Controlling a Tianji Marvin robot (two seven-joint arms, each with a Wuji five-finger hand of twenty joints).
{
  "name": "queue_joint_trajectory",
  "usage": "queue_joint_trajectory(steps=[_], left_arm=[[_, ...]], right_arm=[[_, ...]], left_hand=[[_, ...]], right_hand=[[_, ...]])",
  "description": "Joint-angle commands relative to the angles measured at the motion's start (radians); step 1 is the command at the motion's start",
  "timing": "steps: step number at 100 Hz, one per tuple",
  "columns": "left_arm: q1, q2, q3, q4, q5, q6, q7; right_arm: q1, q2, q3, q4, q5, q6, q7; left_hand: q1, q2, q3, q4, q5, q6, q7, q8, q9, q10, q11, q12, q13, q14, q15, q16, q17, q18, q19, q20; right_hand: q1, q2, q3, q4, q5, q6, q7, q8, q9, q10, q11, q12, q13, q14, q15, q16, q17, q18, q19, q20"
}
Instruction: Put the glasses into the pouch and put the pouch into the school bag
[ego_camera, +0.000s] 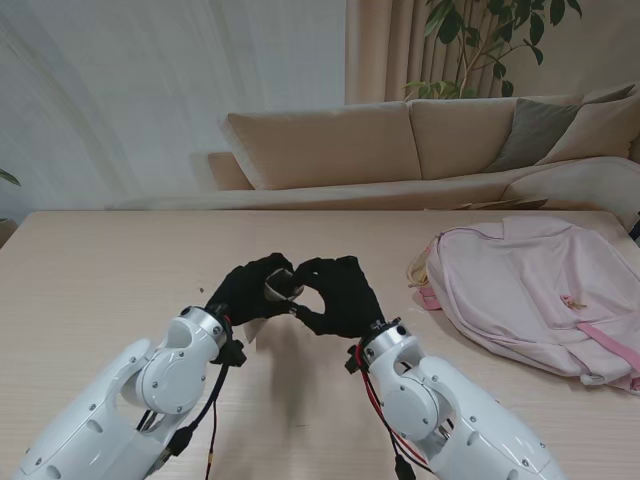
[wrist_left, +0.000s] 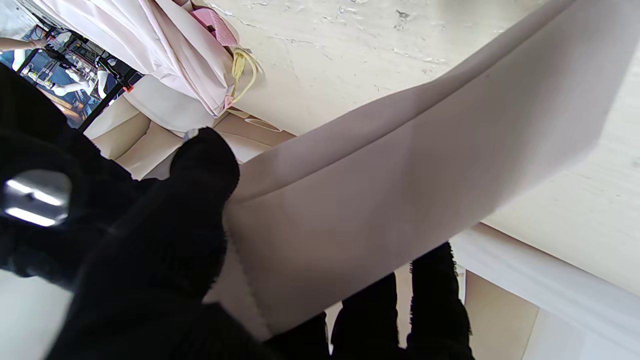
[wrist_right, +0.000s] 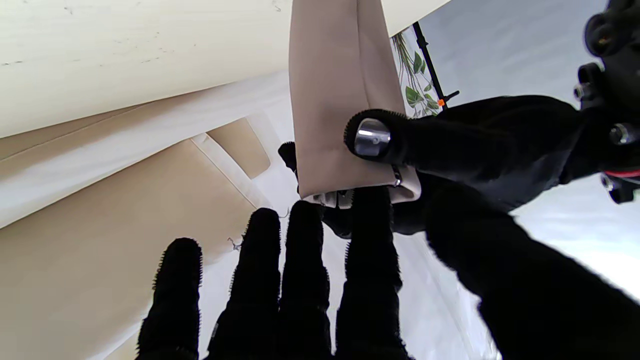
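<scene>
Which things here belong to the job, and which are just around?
Job:
- pouch, held by the left hand, the right hand at its mouth
- school bag, flat on the table to the right
- glasses: not clearly visible

Around:
- sofa
- plant

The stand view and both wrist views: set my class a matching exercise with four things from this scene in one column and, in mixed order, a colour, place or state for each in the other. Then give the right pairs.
Column one:
1. pouch
2. school bag
3. left hand
4. sofa

Column two:
A. lies flat on the table, on the robot's right
B. beige, held off the table between both hands
C. stands beyond the table's far edge
D. black-gloved, thumb pressed on the beige fabric

Right pairs: 1-B, 2-A, 3-D, 4-C.
</scene>
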Motion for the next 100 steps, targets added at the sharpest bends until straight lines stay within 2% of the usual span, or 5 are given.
queue_joint_trajectory(steps=[1, 20, 34, 52, 100], left_arm=[[0.007, -0.008, -0.005, -0.014, 0.002, -0.003, -0.01], [0.032, -0.007, -0.025, -0.024, 0.01, 0.0, -0.008], [0.048, -0.006, -0.04, -0.038, 0.015, 0.0, -0.005], [0.046, -0.005, -0.042, -0.041, 0.018, 0.005, -0.009], [0.011, -0.009, -0.013, -0.022, 0.003, 0.022, -0.009]], right_arm=[[-0.021, 0.001, 0.019, -0.011, -0.003, -0.028, -0.007], [-0.074, 0.026, 0.14, -0.043, -0.089, -0.062, -0.002], [-0.128, 0.048, 0.242, -0.058, -0.141, 0.022, 0.077], [-0.171, 0.06, 0.33, -0.021, -0.189, 0.151, 0.123], [-0.128, 0.072, 0.38, 0.201, -0.275, 0.323, 0.08]], left_hand=[[0.026, 0.126, 0.021, 0.022, 0.052, -0.04, 0.092, 0.048, 0.003, 0.007, -0.003, 0.007, 0.009, 0.018, 0.004, 0.011, -0.016, 0.025, 0.017, 0.011], [0.038, 0.132, 0.008, 0.021, 0.054, -0.041, 0.095, 0.048, 0.006, 0.007, -0.003, 0.007, 0.011, 0.018, 0.006, 0.013, -0.015, 0.027, 0.018, 0.012], [0.042, 0.134, 0.0, 0.022, 0.055, -0.042, 0.096, 0.049, 0.005, 0.008, -0.005, 0.006, 0.01, 0.02, 0.007, 0.013, -0.016, 0.027, 0.018, 0.012], [0.044, 0.135, -0.006, 0.024, 0.053, -0.041, 0.094, 0.049, 0.004, 0.006, -0.006, 0.006, 0.008, 0.017, 0.006, 0.013, -0.016, 0.027, 0.018, 0.012], [0.046, 0.134, -0.012, 0.027, 0.053, -0.042, 0.091, 0.051, 0.003, 0.007, -0.005, 0.007, 0.008, 0.018, 0.007, 0.013, -0.017, 0.028, 0.017, 0.012]], right_hand=[[-0.023, 0.021, -0.052, 0.022, -0.084, -0.056, 0.015, 0.021, -0.048, 0.046, 0.024, 0.011, -0.04, 0.01, 0.024, 0.015, -0.016, -0.022, -0.024, -0.01], [0.034, -0.056, -0.177, 0.03, -0.325, 0.036, 0.086, 0.05, -0.12, 0.062, 0.066, 0.017, -0.072, 0.029, 0.03, 0.015, -0.022, -0.014, -0.065, -0.018], [0.021, -0.165, -0.195, 0.016, -0.4, 0.128, 0.071, 0.018, -0.185, 0.071, 0.05, 0.004, -0.104, 0.036, -0.014, -0.008, -0.034, -0.009, -0.155, -0.02], [-0.072, -0.34, -0.035, -0.029, -0.469, 0.172, 0.054, -0.015, -0.264, 0.076, 0.04, -0.013, -0.143, 0.039, -0.069, -0.039, -0.042, -0.01, -0.278, 0.082], [-0.152, -0.524, 0.115, -0.077, -0.537, 0.256, 0.035, -0.054, -0.271, 0.107, -0.075, -0.06, -0.164, 0.056, -0.103, -0.058, -0.041, -0.009, -0.346, 0.175]])
